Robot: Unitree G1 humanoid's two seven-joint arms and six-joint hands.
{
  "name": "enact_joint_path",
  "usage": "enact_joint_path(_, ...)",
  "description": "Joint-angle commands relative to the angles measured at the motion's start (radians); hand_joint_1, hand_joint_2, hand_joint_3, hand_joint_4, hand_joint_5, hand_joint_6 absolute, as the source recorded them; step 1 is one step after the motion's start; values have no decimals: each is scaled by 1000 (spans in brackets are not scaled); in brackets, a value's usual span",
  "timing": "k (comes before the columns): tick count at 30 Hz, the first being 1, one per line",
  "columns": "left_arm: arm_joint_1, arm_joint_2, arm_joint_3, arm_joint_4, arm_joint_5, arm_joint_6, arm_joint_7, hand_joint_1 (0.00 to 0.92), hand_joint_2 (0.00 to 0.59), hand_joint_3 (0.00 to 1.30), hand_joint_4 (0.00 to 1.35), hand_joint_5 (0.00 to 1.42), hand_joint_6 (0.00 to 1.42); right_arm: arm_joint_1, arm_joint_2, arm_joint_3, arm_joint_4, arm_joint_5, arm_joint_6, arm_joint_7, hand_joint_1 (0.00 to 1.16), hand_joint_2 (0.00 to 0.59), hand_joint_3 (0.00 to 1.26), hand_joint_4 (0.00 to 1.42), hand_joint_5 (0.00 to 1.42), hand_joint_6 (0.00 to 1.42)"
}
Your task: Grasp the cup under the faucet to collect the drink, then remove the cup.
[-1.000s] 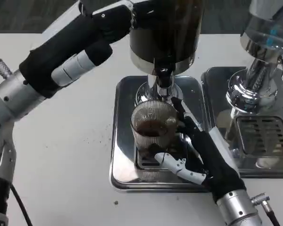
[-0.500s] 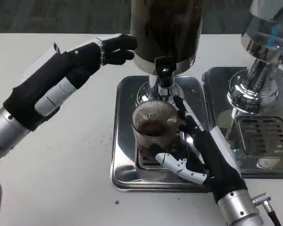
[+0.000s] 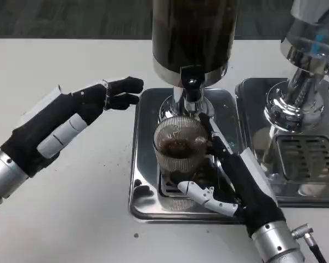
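The right hand point(image 3: 236, 181) is open around the cup point(image 3: 178, 148) under the faucet point(image 3: 191, 90), centred on the drip tray point(image 3: 145, 203). A tilted withdrawal risks spillage. The left hand point(image 3: 71, 120) hovers, fingers apart.

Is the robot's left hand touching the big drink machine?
Apart. In the head view the left hand hangs over the white table, with bare table showing between its fingertips and the drink machine.
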Motion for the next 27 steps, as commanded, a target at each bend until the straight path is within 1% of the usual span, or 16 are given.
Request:
enact_joint_path(1,26,7,1,17,15,-19,13,0,134,250,189,212,214,-10,2,6,-3,-2,20,4,640,225,0,0,17,96)
enact_joint_path(12,55,8,-1,16,21,-15,26,0,138,257,191,212,210,-49,13,7,34,2,28,3,631,221,0,0,2,67)
enact_joint_path(22,79,19,4,6,20,-7,39,0,139,270,209,216,209,-103,20,13,101,-1,23,1,630,221,0,0,0,66)
enact_joint_path(27,89,25,5,1,18,-3,45,0,140,279,213,216,210,-114,21,16,124,-7,19,-5,644,225,0,0,0,76)
